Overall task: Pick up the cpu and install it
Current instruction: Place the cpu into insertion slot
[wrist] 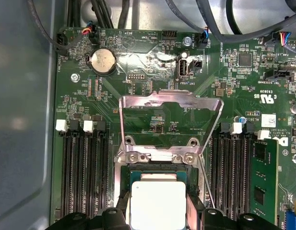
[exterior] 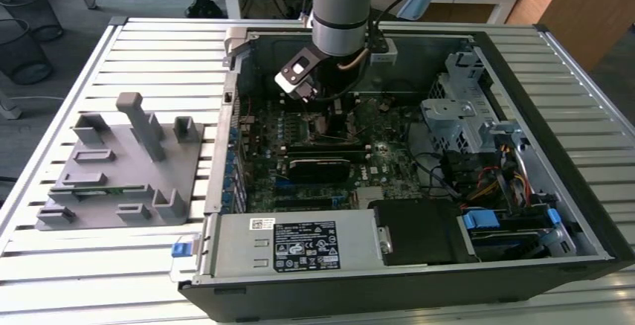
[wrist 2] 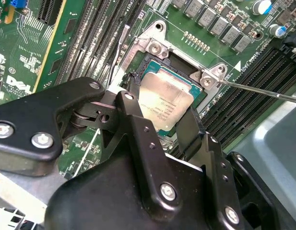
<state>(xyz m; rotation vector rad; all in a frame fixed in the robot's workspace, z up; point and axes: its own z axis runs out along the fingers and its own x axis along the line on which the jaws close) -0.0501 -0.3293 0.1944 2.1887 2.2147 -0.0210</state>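
Observation:
The cpu (wrist 2: 166, 98), a square chip with a silver top, sits between my black fingers (wrist 2: 134, 103) right over the motherboard socket (wrist 2: 148, 61). In the first wrist view the cpu (wrist: 158, 205) is flanked closely on both sides by the fingers (wrist: 120, 211). My gripper (wrist 2: 162, 115) is shut on the cpu. The socket's metal load plate (wrist: 169, 103) stands flipped open beyond it, and the thin lever rod (wrist 2: 258, 91) is swung out. In the exterior view the arm reaches down into the open computer case (exterior: 397, 42), with the gripper (exterior: 332, 109) low over the board.
Black memory slots (wrist: 83, 172) run on both sides of the socket, with a green memory stick (wrist: 265, 177) in one. A grey parts fixture (exterior: 119, 169) lies on the slatted table at the exterior view's left. A drive cage (exterior: 456, 117), cables and a power supply (exterior: 288, 243) crowd the case.

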